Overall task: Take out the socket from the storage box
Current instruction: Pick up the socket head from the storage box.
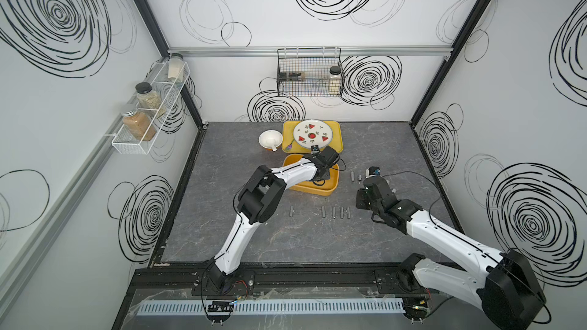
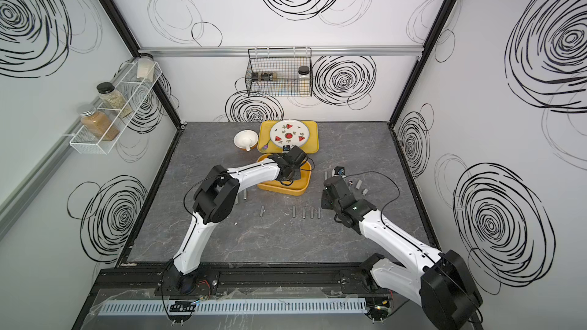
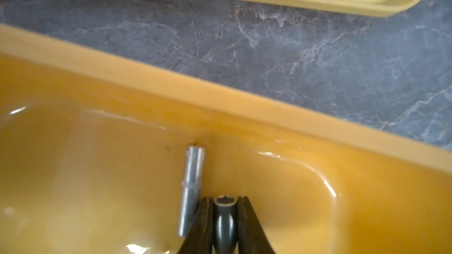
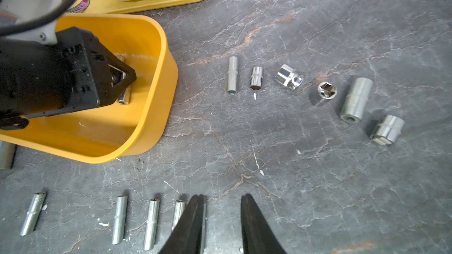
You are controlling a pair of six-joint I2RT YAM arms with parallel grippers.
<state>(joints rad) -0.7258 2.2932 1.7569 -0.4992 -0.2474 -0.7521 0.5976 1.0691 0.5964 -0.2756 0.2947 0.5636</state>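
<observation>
Left gripper (image 3: 225, 199) clamped on grey steel socket (image 3: 223, 226) inside deep yellow-orange plastic storage box (image 3: 244, 98); grasp done, next lift clear of rim.

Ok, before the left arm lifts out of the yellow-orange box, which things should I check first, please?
1. Grip: left end effector is shut on the held socket: ok.
2. Grip depth: cannot tell; only the held socket's end shows.
3. Neighbour: second socket apart from the fingers: cannot tell; it lies right beside one.
4. Walls: left end effector stands clear of the storage box walls: ok.
5. Other arm: right end effector open, outside the storage box: ok.
6. Drop place: bare table beside the storage box: ok.
</observation>
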